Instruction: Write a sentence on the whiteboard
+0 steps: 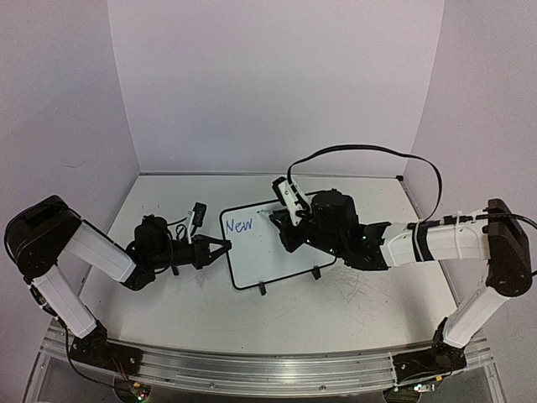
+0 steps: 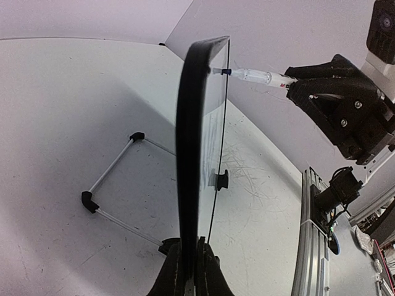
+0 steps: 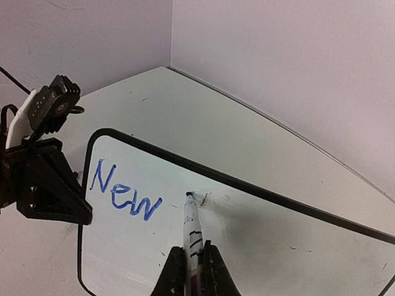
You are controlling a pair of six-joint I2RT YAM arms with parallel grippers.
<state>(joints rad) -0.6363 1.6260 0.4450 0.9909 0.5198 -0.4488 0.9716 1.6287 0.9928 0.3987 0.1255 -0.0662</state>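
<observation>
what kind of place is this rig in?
Likely a robotics lab test cell: bare white table boxed in by plain pale walls, an aluminium mounting rail along the near edge, and a loose black cable.

Spotted whiteboard (image 1: 281, 256) on worktop (image 1: 168, 311), blue writing (image 1: 240, 225) "New" at upper left; left gripper (image 1: 225, 246) at its left edge, right gripper (image 1: 278, 220) over top edge.

9 o'clock of whiteboard (image 1: 268, 256): blocked, left claw (image 1: 225, 246) clamped on edge
2 o'clock: blocked, right claw (image 3: 190, 274) with marker (image 3: 191, 228) over the face
6 o'clock, tabletop (image 1: 252, 327): open passage
</observation>
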